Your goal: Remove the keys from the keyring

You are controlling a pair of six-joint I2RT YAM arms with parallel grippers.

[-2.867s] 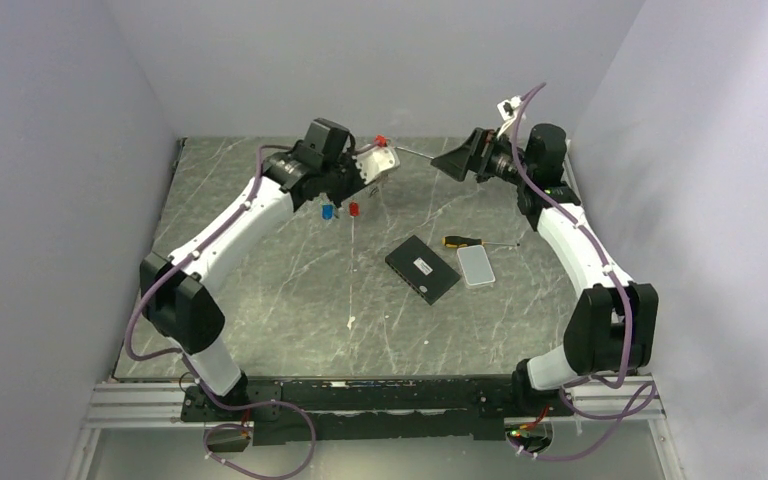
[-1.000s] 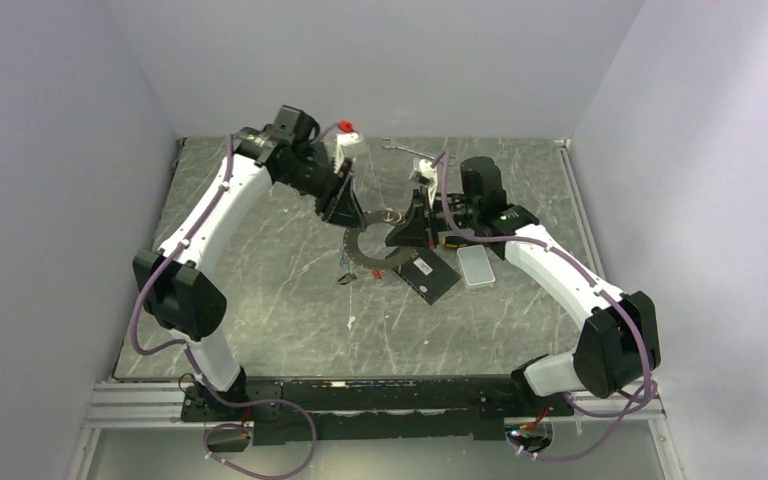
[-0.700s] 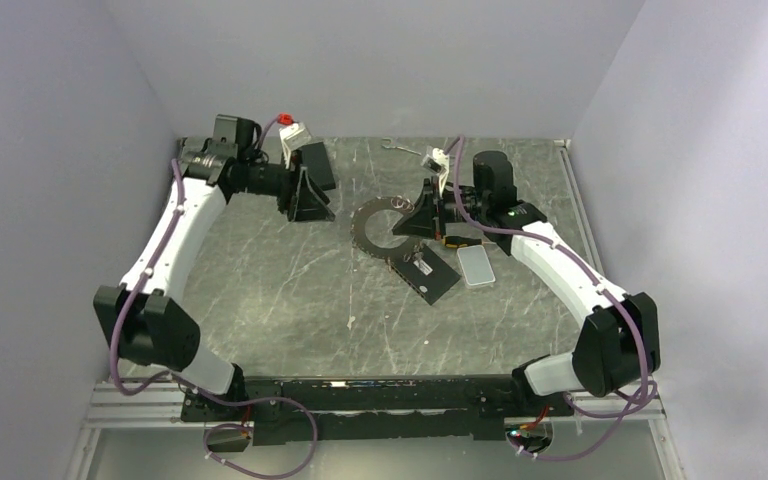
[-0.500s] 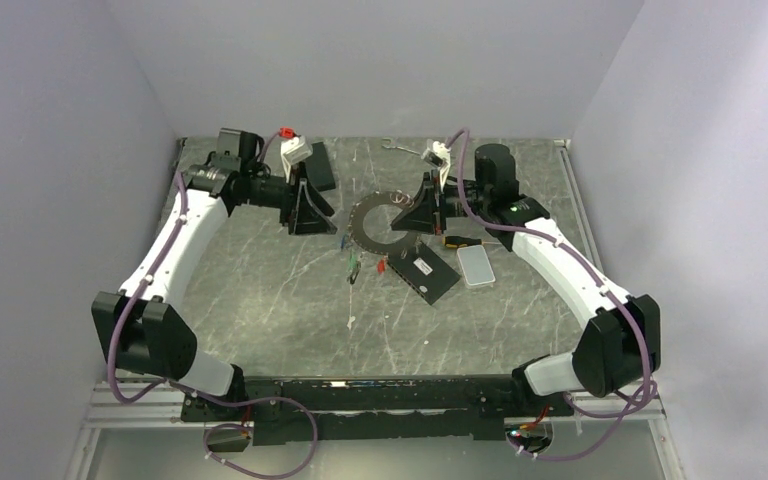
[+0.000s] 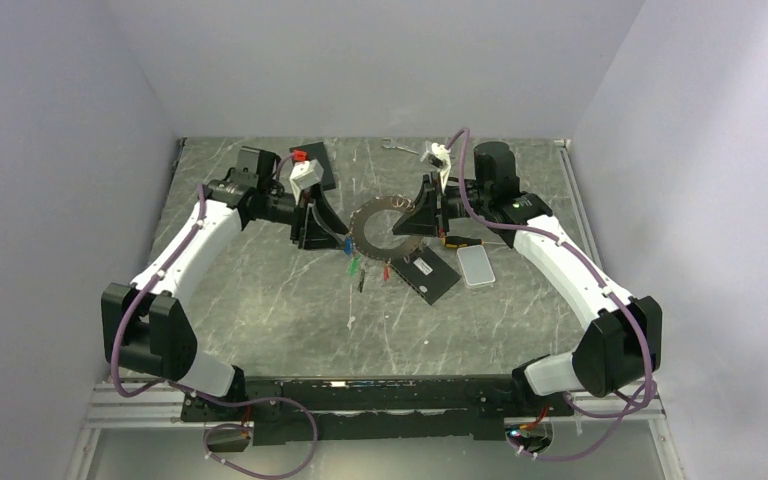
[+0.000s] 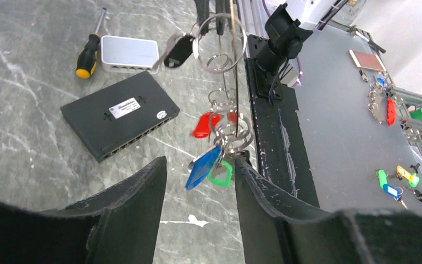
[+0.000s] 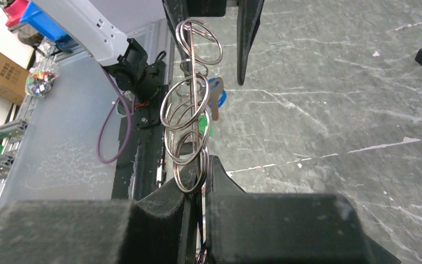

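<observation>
Top external: the left gripper [image 5: 322, 232], at the keyring's nine o'clock, has its fingers parted and grips nothing. Its wrist view shows the keys [image 6: 200, 169] dangling between them. The keyring [image 5: 358, 228] hangs above the table, pinched at its three o'clock by the right gripper [image 5: 408, 218], whose fingers are closed on the wire. Closing now could snag several tags together and wrench the ring from that thin pinch.

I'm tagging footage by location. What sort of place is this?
Probably a robotics lab test cell. Plain grey walls box in a marble-look table, two robot arms are bolted to an aluminium rail, and spare key bunches lie on a bench alongside.
</observation>
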